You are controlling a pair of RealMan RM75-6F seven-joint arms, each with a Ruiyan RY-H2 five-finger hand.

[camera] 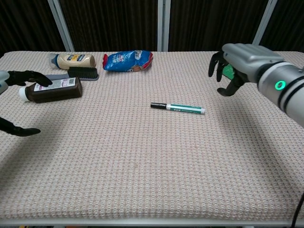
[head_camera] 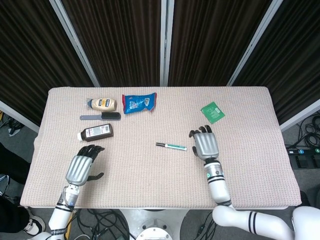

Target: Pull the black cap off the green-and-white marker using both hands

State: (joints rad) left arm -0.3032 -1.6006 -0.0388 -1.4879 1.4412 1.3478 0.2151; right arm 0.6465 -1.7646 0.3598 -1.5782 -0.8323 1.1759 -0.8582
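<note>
The green-and-white marker (head_camera: 172,146) (camera: 179,108) lies flat near the middle of the table, its black cap (head_camera: 160,145) (camera: 158,105) pointing towards my left side. My right hand (head_camera: 204,143) (camera: 236,66) hovers open just right of the marker's white end, fingers curved downward, holding nothing. My left hand (head_camera: 82,164) (camera: 16,102) is open near the table's left front, far from the marker, with thumb and fingers apart.
A brown bottle (head_camera: 95,132) (camera: 51,90) lies just beyond my left hand. Behind it are a black brush (head_camera: 101,116), a mayonnaise bottle (head_camera: 103,103) and a blue snack bag (head_camera: 139,103). A green packet (head_camera: 212,111) lies behind my right hand.
</note>
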